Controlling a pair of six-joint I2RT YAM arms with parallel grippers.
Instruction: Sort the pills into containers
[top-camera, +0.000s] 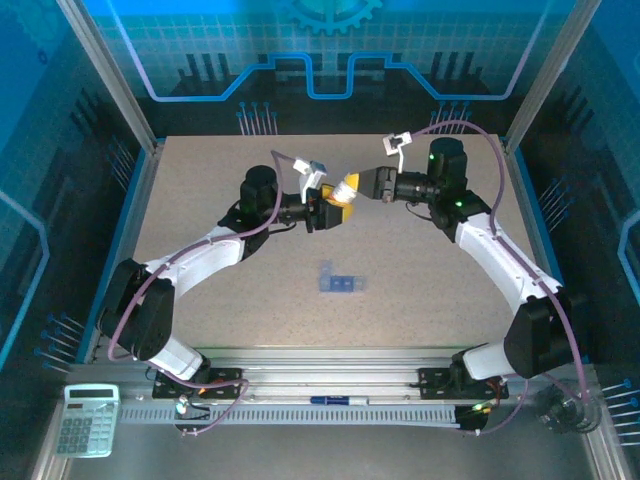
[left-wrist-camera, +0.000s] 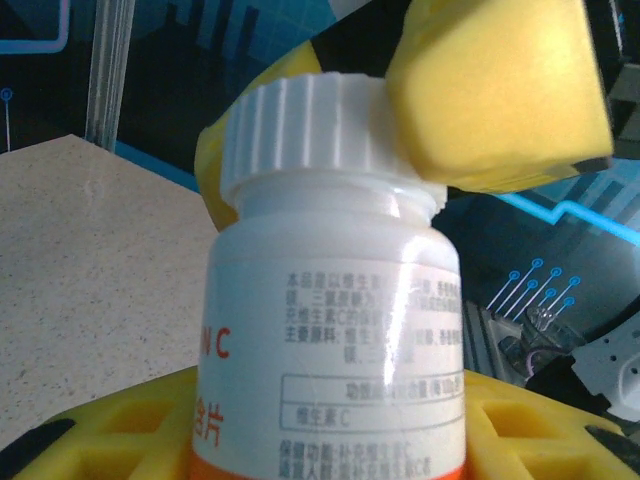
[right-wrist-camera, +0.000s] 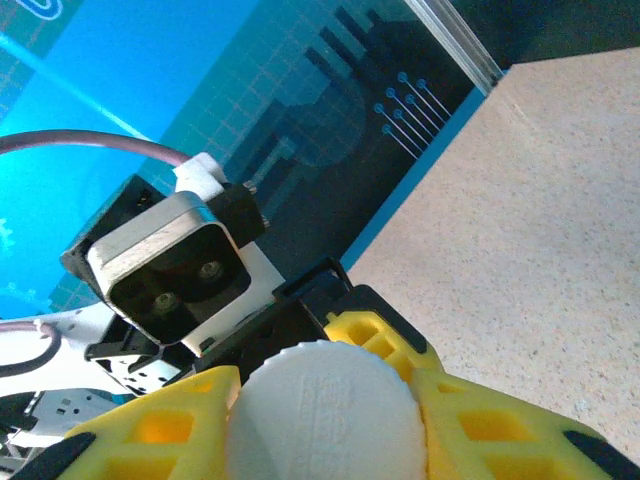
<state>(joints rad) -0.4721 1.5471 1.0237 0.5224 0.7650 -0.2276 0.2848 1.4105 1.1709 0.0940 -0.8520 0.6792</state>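
I read the speckled table (top-camera: 200, 190) inside blue walls (top-camera: 330, 40). Left gripper (top-camera: 325, 208) clamps the bottle (left-wrist-camera: 330, 330); right gripper (top-camera: 362, 185) pinches its white cap (left-wrist-camera: 300, 130). The pill box (top-camera: 340, 283) lies mid-table, one lid possibly raised.

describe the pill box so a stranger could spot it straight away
Start at the speckled beige table. Near its middle, closer to the near edge than the raised white-capped bottle, the pill box lies flat on its own. It is the only small, translucent blue thing on the tabletop.
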